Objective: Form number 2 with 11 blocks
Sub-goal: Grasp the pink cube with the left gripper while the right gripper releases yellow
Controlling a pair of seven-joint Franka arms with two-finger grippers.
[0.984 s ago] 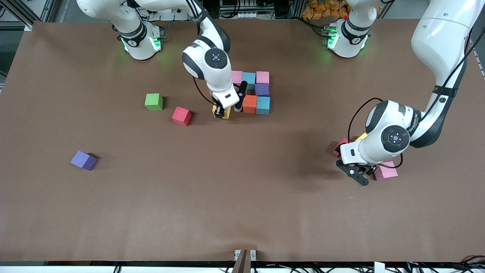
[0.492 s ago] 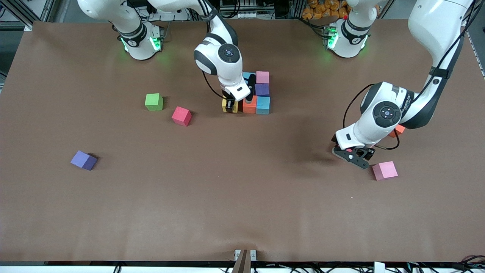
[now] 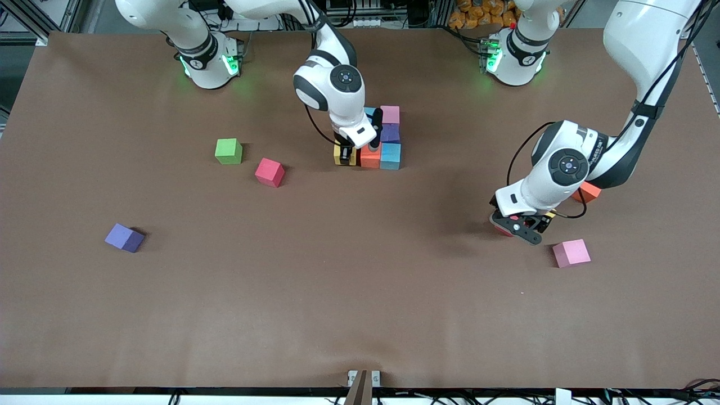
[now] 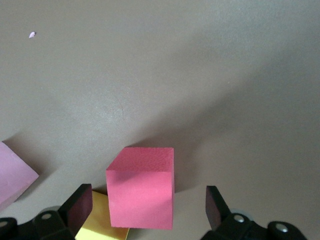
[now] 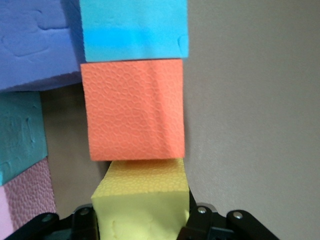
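Right tool grips yellow block against orange block

We're in a robotics lab, no question: two white arms bolted at the top edge of a wide table under a plain brown cover, green status lights glowing on their bases. Aluminium framing stands at the corner, cable bundles and rack equipment run along the back, and foam cubes lie scattered like test props.

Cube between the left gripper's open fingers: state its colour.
Red, a small matte cube, showing best in the left wrist view.
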